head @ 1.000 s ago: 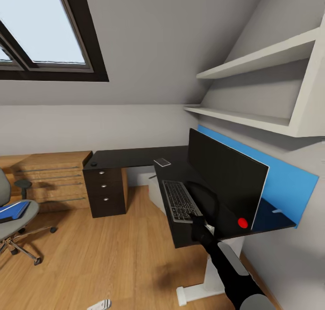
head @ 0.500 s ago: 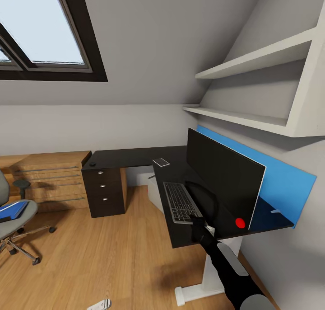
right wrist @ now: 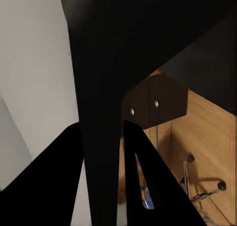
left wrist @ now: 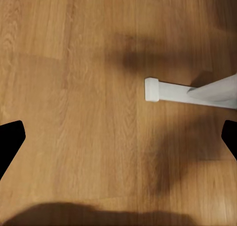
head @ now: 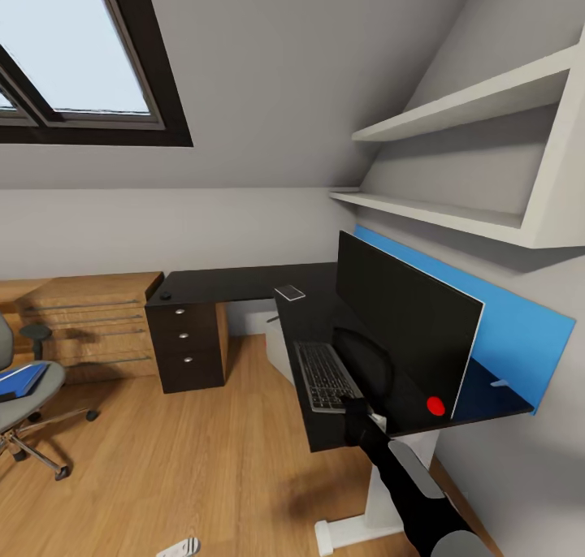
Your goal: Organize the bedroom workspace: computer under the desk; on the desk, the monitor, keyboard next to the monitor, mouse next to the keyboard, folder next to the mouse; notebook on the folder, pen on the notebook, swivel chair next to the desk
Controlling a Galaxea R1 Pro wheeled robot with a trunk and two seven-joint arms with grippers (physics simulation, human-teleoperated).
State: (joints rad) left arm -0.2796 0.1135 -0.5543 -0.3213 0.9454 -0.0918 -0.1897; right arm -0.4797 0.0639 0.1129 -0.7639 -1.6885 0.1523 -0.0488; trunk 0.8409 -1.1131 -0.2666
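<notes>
Looks like the keyboard-placing step. Right gripper (head: 355, 404) up at the near end of the desk (head: 236, 282), fingers (right wrist: 148, 186) on either side of a thin dark slab in the right wrist view, most likely the keyboard, lying flat. Monitor standing just behind it, along the blue wall panel. Best to go slow here: slide rather than lift, hold the keyboard level, avoid shoving it off the front edge, and only let go once it lies flat next to the monitor. Left gripper (left wrist: 118, 142) hanging spread wide over bare wood floor (left wrist: 64, 87), nothing in it, near the desk's white foot (left wrist: 165, 90). Folder (head: 18, 380) waiting on the swivel chair (head: 36, 395), well apart from the desk.
</notes>
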